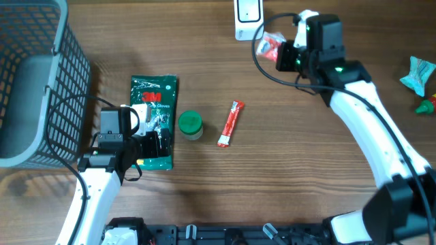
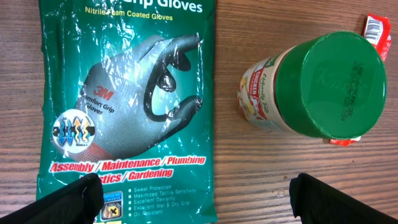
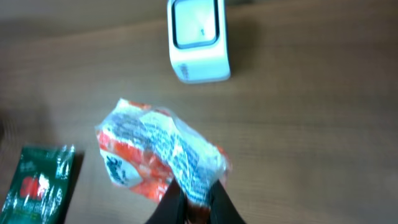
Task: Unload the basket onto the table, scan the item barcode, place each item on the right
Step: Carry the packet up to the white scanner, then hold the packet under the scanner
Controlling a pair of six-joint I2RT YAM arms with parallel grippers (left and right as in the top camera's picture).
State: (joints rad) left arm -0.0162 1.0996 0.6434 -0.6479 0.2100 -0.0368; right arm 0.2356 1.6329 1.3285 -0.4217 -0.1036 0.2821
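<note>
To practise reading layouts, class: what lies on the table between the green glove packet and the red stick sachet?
A green-lidded jar sits between the glove packet and the red sachet, as the overhead view shows.

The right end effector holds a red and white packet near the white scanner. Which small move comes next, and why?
Probably move the packet toward the scanner until it sits in front of it. The right end effector is shut on the packet's edge, but the packet is apart from the scanner, off to one side.
</note>
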